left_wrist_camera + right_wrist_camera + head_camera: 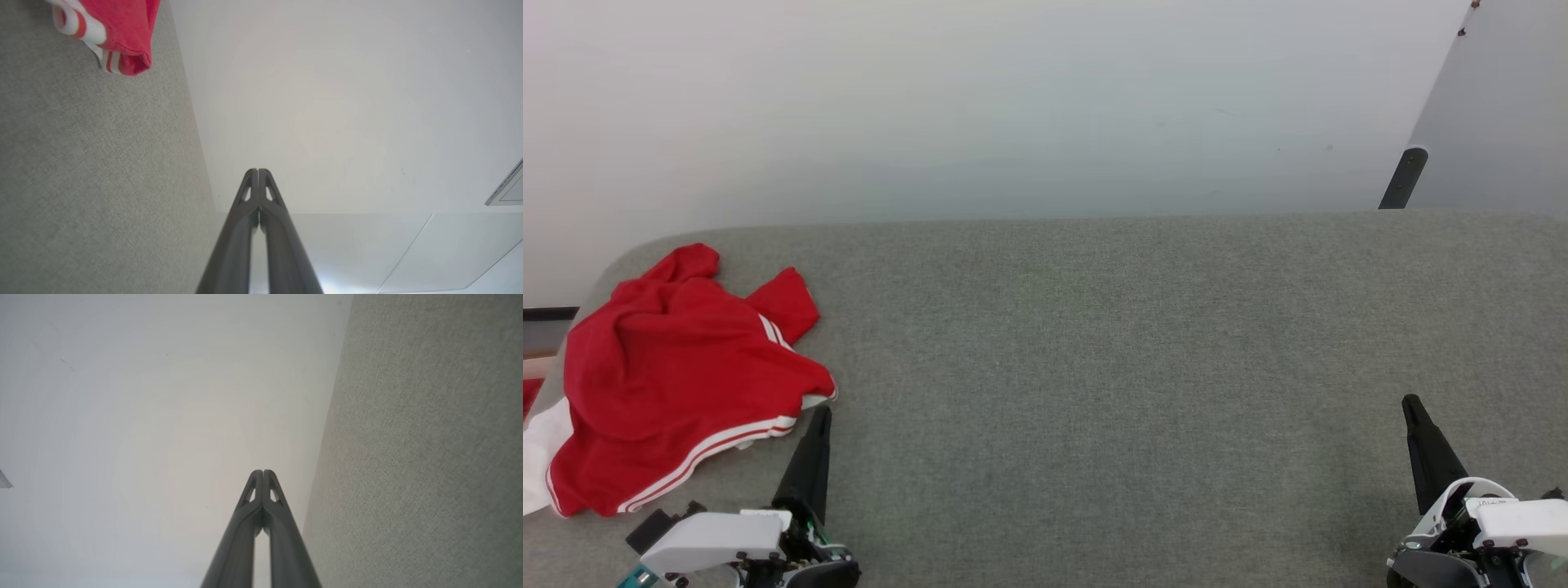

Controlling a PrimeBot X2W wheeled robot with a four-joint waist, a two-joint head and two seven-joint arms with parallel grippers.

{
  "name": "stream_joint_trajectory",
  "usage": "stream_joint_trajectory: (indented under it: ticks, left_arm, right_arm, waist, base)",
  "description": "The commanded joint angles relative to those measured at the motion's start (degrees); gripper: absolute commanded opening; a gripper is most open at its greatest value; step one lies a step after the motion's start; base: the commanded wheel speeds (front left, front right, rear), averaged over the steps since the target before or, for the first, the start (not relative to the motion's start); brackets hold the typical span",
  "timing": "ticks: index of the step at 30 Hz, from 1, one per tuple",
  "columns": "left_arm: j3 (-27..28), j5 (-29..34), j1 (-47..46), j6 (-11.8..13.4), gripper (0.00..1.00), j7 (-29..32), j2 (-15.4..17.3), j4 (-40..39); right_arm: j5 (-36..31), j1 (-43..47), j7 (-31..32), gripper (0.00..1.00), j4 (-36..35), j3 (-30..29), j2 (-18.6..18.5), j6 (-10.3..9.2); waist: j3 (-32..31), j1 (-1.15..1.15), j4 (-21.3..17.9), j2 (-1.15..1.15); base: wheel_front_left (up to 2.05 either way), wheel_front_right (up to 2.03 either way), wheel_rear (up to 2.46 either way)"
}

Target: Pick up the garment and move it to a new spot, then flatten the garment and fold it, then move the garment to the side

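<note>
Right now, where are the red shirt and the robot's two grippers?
red shirt [678, 367], head view, middle of its crumpled red body.
left gripper [820, 415], head view, tips of its shut dark fingers.
right gripper [1412, 406], head view, tips of its shut dark fingers.

The grey fabric surface [1111, 359] lies open across the middle and right of the head view, flat from its near edge to the pale wall [1013, 106] closing off the top of the frame. The one obstacle on it is the crumpled garment [678, 376], heaped at the left edge, with the tip of the left gripper [822, 412] just beside its striped hem. A dark slanted post [1403, 178] stands beyond the surface, upper right. Bare fabric surrounds the right gripper [1411, 404], lower right.
</note>
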Motion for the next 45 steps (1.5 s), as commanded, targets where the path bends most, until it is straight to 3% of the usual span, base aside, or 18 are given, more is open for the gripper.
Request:
stream_joint_trajectory:
  ticks: [1,30,31,33,34,35,45]
  left_arm:
    - [0.1,0.1,-0.6,-0.2,0.0,0.1,0.0,0.0]
    - [0.1,0.1,-0.6,-0.2,0.0,0.1,0.0,0.0]
    - [0.0,0.0,0.1,0.0,1.0,0.0,0.0,0.2]
    - [-0.1,0.0,0.8,0.0,1.0,-0.1,-0.2,1.0]
    - [-0.1,0.0,1.4,0.0,0.0,-0.1,-0.3,1.6]
    - [-0.1,0.1,1.4,0.0,1.0,-0.2,-0.3,1.8]
    - [-0.4,3.3,-0.6,0.1,1.0,-2.0,1.4,1.7]
  right_arm:
    - [0.3,-0.2,0.0,0.0,0.0,0.1,0.2,0.02]
    - [0.3,-0.2,0.0,0.0,0.0,0.1,0.2,0.02]
    - [0.0,0.0,0.0,1.0,0.2,0.0,0.0,0.0]
    - [0.0,0.6,0.0,1.0,1.1,0.0,0.1,-0.01]
    - [0.0,1.1,0.0,0.0,1.7,0.0,0.2,-0.01]
    - [0.0,1.0,-0.1,1.0,1.9,0.0,0.2,-0.01]
    - [-1.1,-2.4,-1.4,1.0,3.3,1.0,-0.4,-0.01]
  waist:
    - [0.0,0.0,0.0,0.0]
    - [0.0,0.0,0.0,0.0]
    - [0.0,0.0,0.0,0.0]
    - [0.0,0.0,0.0,0.0]
    - [0.0,0.0,0.0,0.0]
    - [0.0,0.0,0.0,0.0]
    - [0.0,0.0,0.1,0.0]
  base:
    - [0.0,0.0,0.0]
    - [0.0,0.0,0.0]
    - [0.0,0.0,0.0]
    - [0.0,0.0,0.0]
    - [0.0,0.0,0.0]
    - [0.0,0.0,0.0]
    - [0.0,0.0,0.0]
